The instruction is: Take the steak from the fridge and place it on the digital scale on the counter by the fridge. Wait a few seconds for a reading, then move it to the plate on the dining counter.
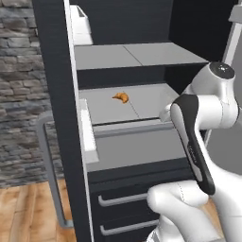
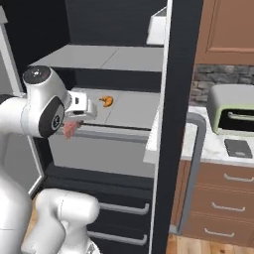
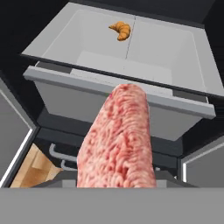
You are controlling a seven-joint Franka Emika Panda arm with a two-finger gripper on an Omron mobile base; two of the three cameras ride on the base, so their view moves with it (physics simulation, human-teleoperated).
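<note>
The fridge (image 1: 142, 56) stands open before me, an orange croissant (image 1: 121, 97) toward the back edge of its middle shelf. The right base view alone takes in the toaster oven (image 2: 232, 115) and digital scale (image 2: 238, 148) on the counter. My fingers pinch the steak (image 3: 118, 140), marbled pink, in front of the shelf's front edge.

The steak (image 3: 117, 140) looks raw and coarsely mottled, pink with pale flecks, matt. The fridge (image 1: 56, 118) has smooth matt black walls and pale grey plastic-looking shelves (its bar handle (image 1: 47, 160) reads as brushed grey metal). Beside it, brown wooden drawers (image 2: 221, 203) sit under a marble top (image 2: 208, 146), against rough stone wall (image 1: 19, 94).
</note>
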